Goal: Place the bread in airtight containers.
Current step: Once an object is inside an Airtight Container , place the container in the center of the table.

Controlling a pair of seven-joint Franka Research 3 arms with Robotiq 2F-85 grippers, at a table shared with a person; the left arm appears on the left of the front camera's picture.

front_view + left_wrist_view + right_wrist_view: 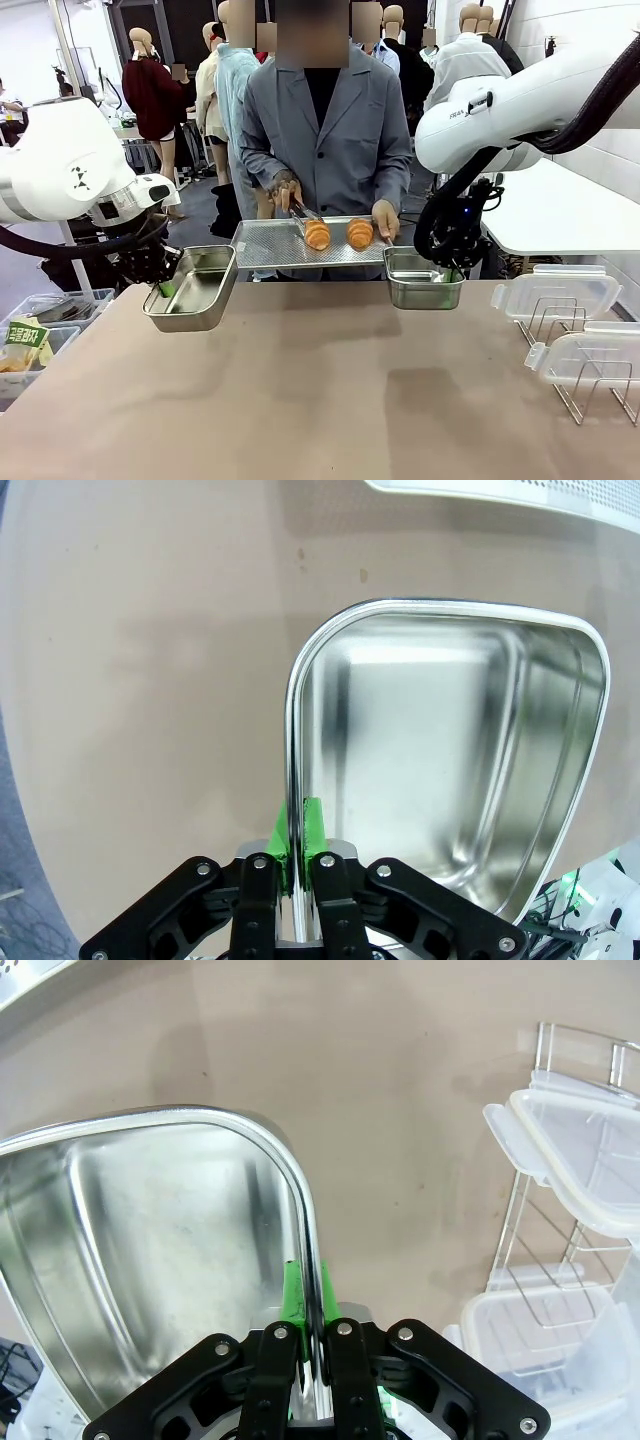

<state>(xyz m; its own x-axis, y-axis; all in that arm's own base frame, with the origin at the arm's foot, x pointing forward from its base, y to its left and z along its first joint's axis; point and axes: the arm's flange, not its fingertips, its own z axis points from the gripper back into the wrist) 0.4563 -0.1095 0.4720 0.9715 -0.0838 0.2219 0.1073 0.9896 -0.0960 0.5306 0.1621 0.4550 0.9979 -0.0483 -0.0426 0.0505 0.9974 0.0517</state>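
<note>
I have lots of bare room on the wide brown table (320,390), from the near edge to the middle. At the far left, the left shiny steel tin (192,288) blocks the way, my left gripper (165,288) pinched on its rim. The right shiny steel tin (422,280), with my right gripper (452,272) clamped on its rim, blocks the far right. Between them a person's flat steel tray with tiny holes (270,245) fills the gap. Both tins are open on top. At the right edge, clear plastic lids (556,293) on a thin wire rack stand in the way.
</note>
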